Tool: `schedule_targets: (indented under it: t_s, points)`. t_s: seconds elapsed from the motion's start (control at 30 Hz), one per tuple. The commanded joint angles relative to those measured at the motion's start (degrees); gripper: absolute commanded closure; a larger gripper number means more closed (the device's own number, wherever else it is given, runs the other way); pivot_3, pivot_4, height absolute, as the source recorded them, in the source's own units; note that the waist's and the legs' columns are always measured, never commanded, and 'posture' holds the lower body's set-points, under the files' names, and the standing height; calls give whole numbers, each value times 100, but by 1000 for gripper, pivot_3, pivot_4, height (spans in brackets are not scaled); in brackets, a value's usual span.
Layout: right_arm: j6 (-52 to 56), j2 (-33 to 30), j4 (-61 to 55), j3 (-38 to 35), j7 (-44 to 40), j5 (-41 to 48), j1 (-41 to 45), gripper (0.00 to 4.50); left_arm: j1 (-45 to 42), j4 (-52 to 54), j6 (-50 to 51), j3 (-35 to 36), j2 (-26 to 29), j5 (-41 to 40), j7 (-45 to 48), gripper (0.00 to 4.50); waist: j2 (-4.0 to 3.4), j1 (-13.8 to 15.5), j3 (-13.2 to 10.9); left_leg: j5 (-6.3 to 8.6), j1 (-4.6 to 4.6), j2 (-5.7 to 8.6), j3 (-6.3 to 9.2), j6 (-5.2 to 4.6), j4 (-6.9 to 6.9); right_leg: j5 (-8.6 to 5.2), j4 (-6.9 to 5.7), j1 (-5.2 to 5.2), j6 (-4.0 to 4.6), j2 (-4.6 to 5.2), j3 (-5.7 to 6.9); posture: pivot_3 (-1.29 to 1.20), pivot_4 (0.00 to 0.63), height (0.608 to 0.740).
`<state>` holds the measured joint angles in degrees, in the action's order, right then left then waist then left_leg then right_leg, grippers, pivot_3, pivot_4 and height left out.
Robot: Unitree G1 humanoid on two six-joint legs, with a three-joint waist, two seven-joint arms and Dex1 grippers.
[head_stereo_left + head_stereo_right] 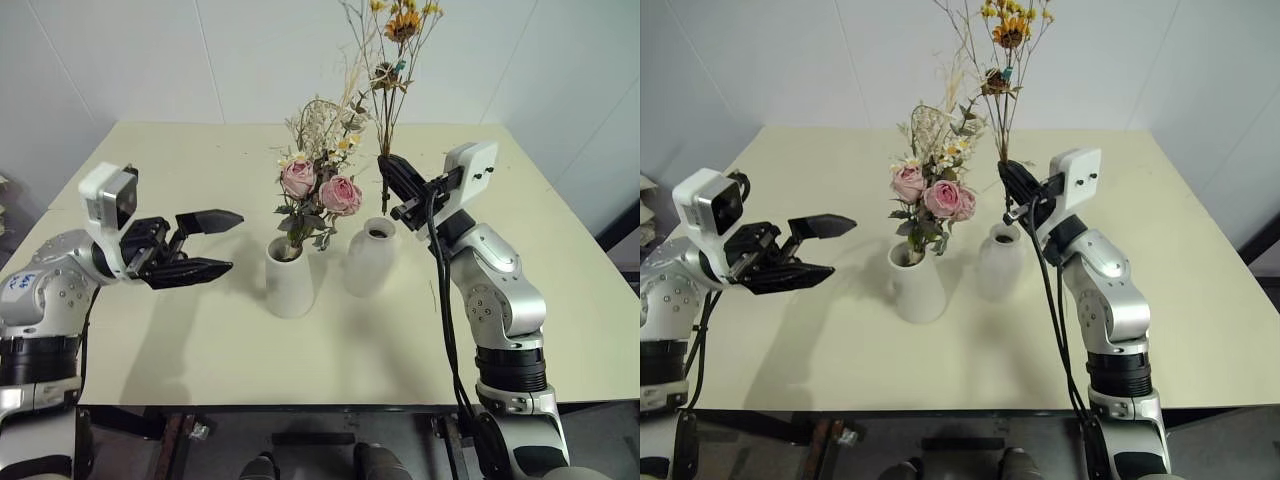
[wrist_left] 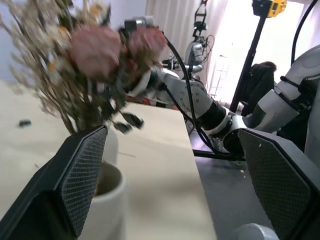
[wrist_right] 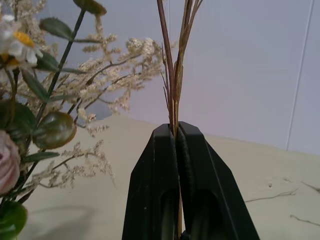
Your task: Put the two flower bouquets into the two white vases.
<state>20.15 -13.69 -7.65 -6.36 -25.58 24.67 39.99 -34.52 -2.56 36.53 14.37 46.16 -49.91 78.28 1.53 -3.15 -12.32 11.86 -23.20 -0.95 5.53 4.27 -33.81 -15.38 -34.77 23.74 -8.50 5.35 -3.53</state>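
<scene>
A pale cream table (image 1: 200, 340) stands against white wall panels, and in the left eye view the tapered white vase (image 1: 289, 280) already carries the rose bouquet (image 1: 318, 185), its stems down inside the wide mouth, so one half of the task looks done. Just beside it stands the rounded narrow-necked vase (image 1: 369, 258), its mouth dark and unfilled. The right hand (image 1: 397, 180) is clamped on the thin brown stems of the yellow-flower bouquet (image 1: 392, 60), held upright with the stem ends hanging just above and slightly behind that neck; lowering them in is what seems to remain. The left hand (image 1: 205, 243) hangs near the tapered vase with its fingers spread wide and nothing between them. The right eye view gives the same layout, the stem ends close over the rounded vase's opening. In the left wrist view the two textured pads (image 2: 82, 177) stand well apart, with the roses and the rim of the tapered vase beyond them. In the right wrist view the black fingers (image 3: 165, 185) are pressed together on the bundled stems, which rise straight up between them
</scene>
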Motion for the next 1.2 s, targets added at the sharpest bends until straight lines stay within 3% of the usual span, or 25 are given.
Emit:
schedule_targets:
  t_s: [0.03,0.5,0.7,0.87,1.03,1.2]
  points:
    - [-78,8,-197,-11,-112,163,18,4461,155,493,143,332,127,-201,-258,0,0,2,0,0,1,0,0,0,-2,0,0,-1,0,0,0,0,150,740]
    - [155,42,-738,39,-100,556,-506,4461,894,1994,926,469,-180,-809,-1933,0,0,7,0,0,2,1,1,1,1,-3,5,-2,5,2,0,0,150,740]
    - [76,76,-536,44,-167,537,-423,4461,756,1763,505,577,-284,-540,-2220,0,0,9,0,0,4,1,1,1,0,-4,5,-3,6,1,0,0,150,740]
    - [-45,52,-444,-39,-206,538,-395,4461,157,295,-654,240,-110,575,-1717,0,0,19,0,-1,4,1,0,2,-1,-24,9,-3,43,-1,1,0,150,740]
    - [-170,44,-366,-100,-178,533,-392,4461,-819,-1465,-1733,-209,-309,1335,-887,0,0,37,0,-1,-2,3,0,3,2,-11,21,-4,20,0,2,0,150,740]
    - [-230,33,-391,-140,-114,498,-454,4461,-2284,-3872,-2881,-602,-955,1947,166,0,0,140,0,0,-6,3,1,2,5,-1,25,-4,1,-1,8,0,150,740]
